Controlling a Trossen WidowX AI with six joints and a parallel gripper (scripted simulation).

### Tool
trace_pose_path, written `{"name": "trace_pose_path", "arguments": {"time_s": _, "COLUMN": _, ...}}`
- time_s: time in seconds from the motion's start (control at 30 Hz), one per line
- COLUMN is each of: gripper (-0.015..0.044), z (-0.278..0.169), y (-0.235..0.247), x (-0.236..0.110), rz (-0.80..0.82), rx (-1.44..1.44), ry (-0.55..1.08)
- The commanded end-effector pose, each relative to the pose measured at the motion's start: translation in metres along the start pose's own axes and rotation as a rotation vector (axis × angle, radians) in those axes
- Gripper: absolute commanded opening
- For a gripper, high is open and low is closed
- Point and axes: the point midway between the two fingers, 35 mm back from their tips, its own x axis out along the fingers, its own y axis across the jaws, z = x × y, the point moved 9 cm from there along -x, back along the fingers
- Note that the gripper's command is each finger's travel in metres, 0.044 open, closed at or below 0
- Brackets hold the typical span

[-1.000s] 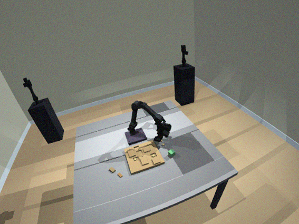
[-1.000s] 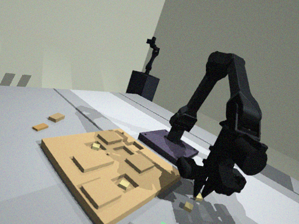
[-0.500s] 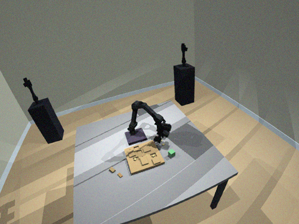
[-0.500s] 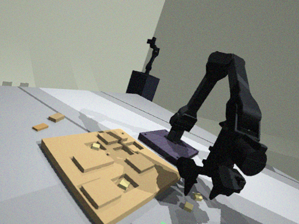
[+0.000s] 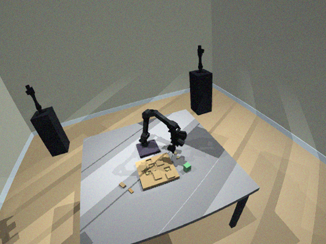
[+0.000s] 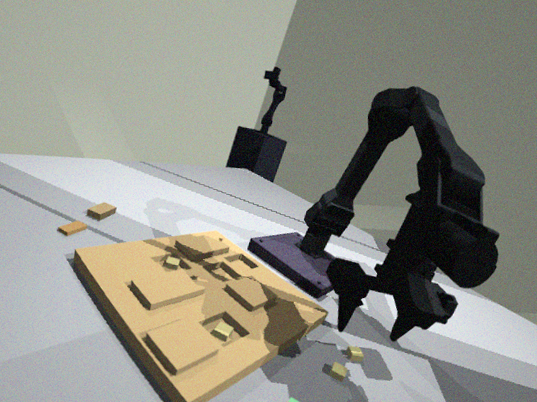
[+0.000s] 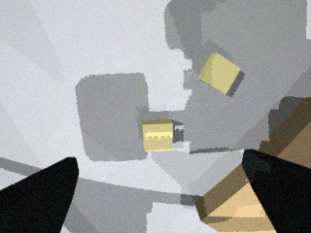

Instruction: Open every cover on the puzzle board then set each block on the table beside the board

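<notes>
Writing: I am seeing no readable text or labels.
Gripper point(image 6: 372, 334): I am holding its fingers spread wide with nothing between them, hovering above the table point(image 6: 12, 275).
Yellow blocks: one point(image 7: 158, 135) is lying below the fingertips, another point(image 7: 220, 73) at its 1 o'clock, apart.
Board point(image 6: 107, 268): tan, lying at 4 o'clock in the wrist view; two blocks are sitting in its wells point(image 6: 223, 330).

Probably a bare robot lab: lone table point(image 5: 113, 226), pedestals with small robot arms.
</notes>
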Motion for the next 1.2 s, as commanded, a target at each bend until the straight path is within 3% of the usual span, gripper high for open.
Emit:
{"name": "trace_pose_path", "arguments": {"time_s": 0.0, "gripper": 0.044, "z": 0.0, "y": 0.0, "x": -0.014, "rz": 0.003, "rx": -0.003, "ry": -0.007}}
{"name": "trace_pose_path", "arguments": {"time_s": 0.3, "gripper": 0.044, "z": -0.002, "y": 0.0, "x": -0.038, "rz": 0.005, "rx": -0.001, "ry": -0.007}}
{"name": "trace_pose_path", "arguments": {"time_s": 0.47, "gripper": 0.0309, "z": 0.001, "y": -0.011, "x": -0.039, "rz": 0.005, "rx": 0.101, "ry": -0.01}}
{"name": "trace_pose_path", "arguments": {"time_s": 0.87, "gripper": 0.0, "z": 0.017, "y": -0.073, "x": -0.041, "rz": 0.005, "rx": 0.697, "ry": -0.016}}
{"name": "trace_pose_path", "arguments": {"time_s": 1.17, "gripper": 0.0, "z": 0.023, "y": -0.123, "x": -0.042, "rz": 0.003, "rx": 1.18, "ry": -0.016}}
